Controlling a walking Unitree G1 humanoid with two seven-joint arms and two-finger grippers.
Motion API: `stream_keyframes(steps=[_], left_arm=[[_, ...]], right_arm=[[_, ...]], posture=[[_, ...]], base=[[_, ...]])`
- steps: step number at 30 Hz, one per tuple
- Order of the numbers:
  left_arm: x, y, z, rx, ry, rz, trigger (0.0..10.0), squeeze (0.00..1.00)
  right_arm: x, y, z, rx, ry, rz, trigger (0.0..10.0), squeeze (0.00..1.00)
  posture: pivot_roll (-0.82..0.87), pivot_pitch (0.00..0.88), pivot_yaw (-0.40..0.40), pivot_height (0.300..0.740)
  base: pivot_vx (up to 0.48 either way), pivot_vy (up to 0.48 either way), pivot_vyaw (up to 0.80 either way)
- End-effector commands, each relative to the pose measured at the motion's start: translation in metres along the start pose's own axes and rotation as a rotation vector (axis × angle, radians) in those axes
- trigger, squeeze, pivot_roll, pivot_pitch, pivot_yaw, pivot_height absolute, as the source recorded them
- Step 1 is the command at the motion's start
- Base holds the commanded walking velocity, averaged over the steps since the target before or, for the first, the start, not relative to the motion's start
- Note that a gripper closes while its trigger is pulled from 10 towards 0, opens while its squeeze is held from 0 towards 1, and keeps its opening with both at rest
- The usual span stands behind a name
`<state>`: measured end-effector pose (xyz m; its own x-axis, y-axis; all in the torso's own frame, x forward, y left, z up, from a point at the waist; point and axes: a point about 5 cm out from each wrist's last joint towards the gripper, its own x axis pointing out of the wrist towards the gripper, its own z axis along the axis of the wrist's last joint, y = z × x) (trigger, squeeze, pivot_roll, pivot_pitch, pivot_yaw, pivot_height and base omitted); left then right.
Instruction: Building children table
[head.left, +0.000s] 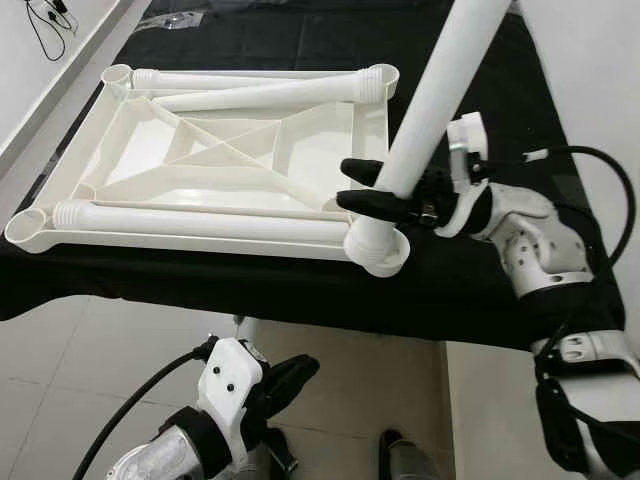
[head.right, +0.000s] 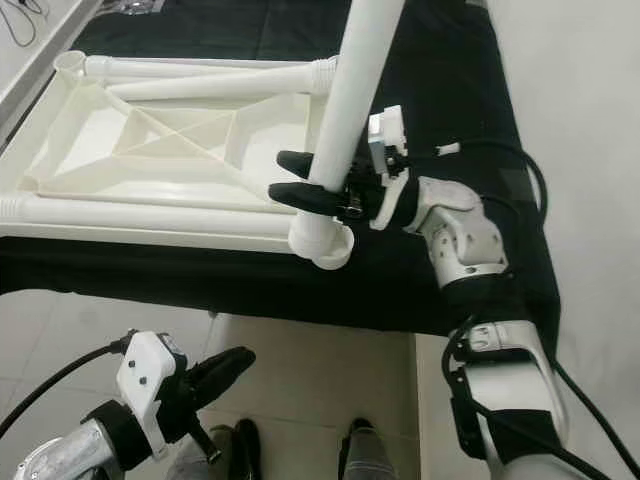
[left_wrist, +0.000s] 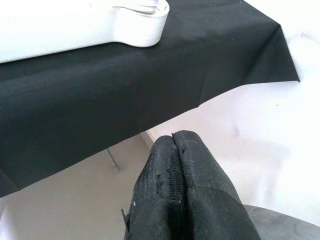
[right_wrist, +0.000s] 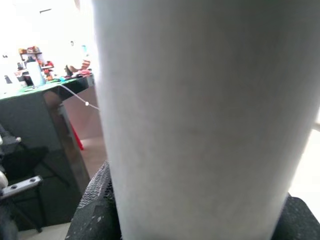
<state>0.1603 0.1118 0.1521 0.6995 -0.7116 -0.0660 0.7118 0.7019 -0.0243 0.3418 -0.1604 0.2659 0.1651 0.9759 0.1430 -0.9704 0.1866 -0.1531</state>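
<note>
Gripping upright leg (head.left: 437, 95) in corner socket (head.left: 380, 250): right gripper (head.left: 372, 187); tabletop (head.left: 200, 160) holds 3 legs.

Black cloth (head.left: 470, 290) drapes the work surface, pale tiled floor (head.left: 90, 380) below; black cable (head.left: 45, 25) on white ledge at far left; dark shoes (head.right: 360, 440) on floor.

Upright white leg (head.left: 440, 95) and right gripper (head.left: 372, 187) are occupying the tabletop's (head.left: 240, 150) near right corner socket (head.left: 378, 250); three loose legs (head.left: 200, 220) are lying across it. Black cloth (head.left: 480, 280) right of the frame is lying bare; the floor (head.left: 100, 350) below is giving the left gripper (head.left: 290, 378) room.
</note>
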Motion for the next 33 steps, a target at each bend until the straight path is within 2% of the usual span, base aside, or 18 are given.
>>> stream_keyframes(steps=[1, 6, 12, 21, 26, 33], left_arm=[[-0.004, -0.003, -0.002, -0.008, 0.021, -0.018, 10.0, 0.00], [-0.005, -0.004, -0.001, -0.013, 0.021, -0.020, 10.0, 0.00], [-0.006, -0.005, 0.001, -0.018, 0.019, -0.018, 10.0, 0.00], [-0.007, -0.006, 0.003, -0.022, 0.016, -0.018, 10.0, 0.00], [-0.007, -0.006, 0.004, -0.024, 0.015, -0.018, 10.0, 0.00], [-0.007, -0.006, 0.005, -0.027, 0.015, -0.019, 10.0, 0.00]], right_arm=[[-0.001, 0.004, 0.000, 0.012, -0.014, 0.038, 10.0, 0.00], [-0.003, 0.006, -0.005, -0.005, 0.017, 0.064, 10.0, 0.00], [0.004, 0.001, -0.015, -0.061, 0.055, 0.003, 10.0, 0.00], [0.008, 0.002, -0.018, -0.073, 0.094, 0.018, 10.0, 0.00], [0.008, 0.002, -0.025, -0.098, 0.180, 0.036, 10.0, 0.00], [0.004, -0.003, -0.024, -0.082, 0.192, 0.014, 10.0, 0.00]], posture=[[0.11, 0.316, 0.047, 0.740], [0.11, 0.327, 0.049, 0.740], [0.12, 0.339, 0.053, 0.740], [0.12, 0.354, 0.053, 0.740], [0.12, 0.359, 0.050, 0.740], [0.12, 0.362, 0.049, 0.740]], base=[[0.000, 0.000, 0.00], [0.000, 0.000, 0.00], [0.000, 0.000, 0.00], [0.000, 0.000, 0.00], [0.000, 0.000, 0.00], [0.000, 0.000, 0.00]])
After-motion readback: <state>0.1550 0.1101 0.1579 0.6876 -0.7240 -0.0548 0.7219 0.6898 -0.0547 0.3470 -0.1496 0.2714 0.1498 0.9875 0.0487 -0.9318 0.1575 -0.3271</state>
